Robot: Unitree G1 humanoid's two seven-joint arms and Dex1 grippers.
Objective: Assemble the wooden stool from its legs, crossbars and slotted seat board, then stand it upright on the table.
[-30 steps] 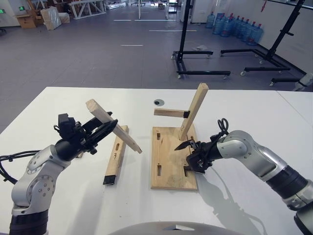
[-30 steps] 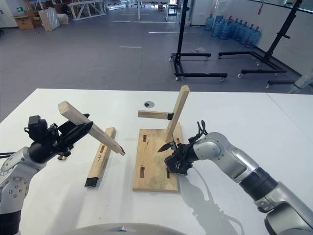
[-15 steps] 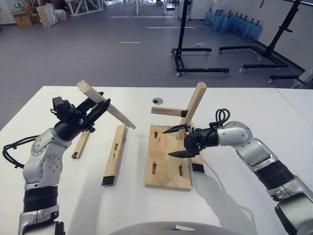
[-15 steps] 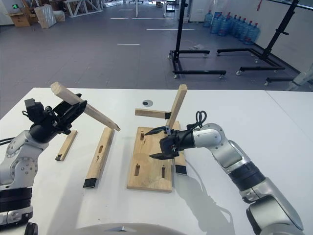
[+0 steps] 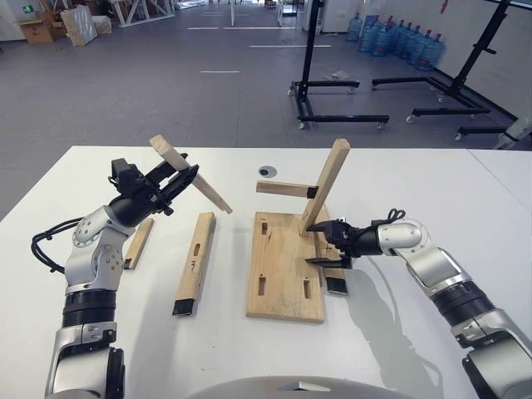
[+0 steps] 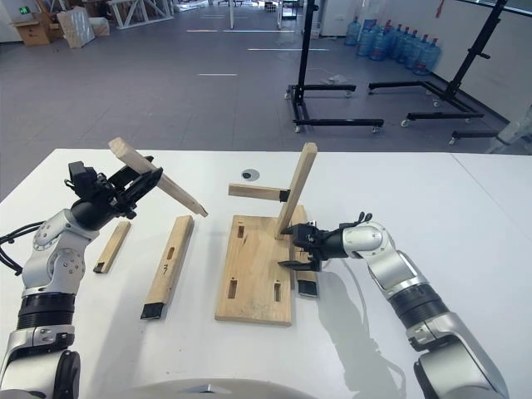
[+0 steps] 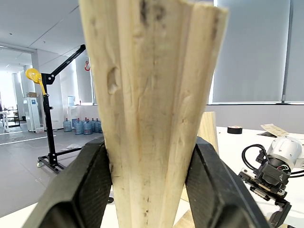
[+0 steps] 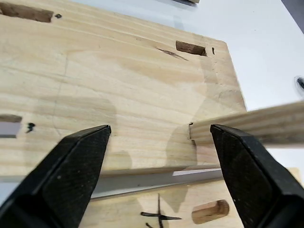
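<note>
Left eye view, layout: seat board [image 5: 283, 278] lies flat near mid-table. The standing leg [image 5: 327, 184] is planted at a slant in its far-right slot, and a crossbar [image 5: 283, 189] juts from it toward the robot's left.
Left side: left gripper [image 5: 184, 176] is clamped on the held leg [image 5: 213, 196], which is raised above the table's left part with its lower end tilted toward the board.
Right side: right gripper [image 5: 320, 245] has its fingers spread wide with nothing between them. It sits low over the board's right edge, just beside the foot of the standing leg.
Spare parts: slotted leg [image 5: 196, 262] lies flat to the left of the board, with the short crossbar [image 5: 138, 241] farther left. A dark-tipped piece [image 5: 335, 283] lies along the board's right edge.
Handling: these look like light, rigid timber that is not fragile, and the bare wood should grip well. The joints probably fit snugly and will bind if entered crooked.
Where to hold: probably mid-length on the flat faces, leaving the end that enters the slot free.
Surface: white table [image 5: 416, 179] is smooth, with a round port [image 5: 268, 172], so loose parts may slide when pushed.
Room: an open hall with a grey floor [image 5: 166, 91], black wheeled frames [image 5: 345, 125] and water bottles [image 5: 403, 41] behind.
</note>
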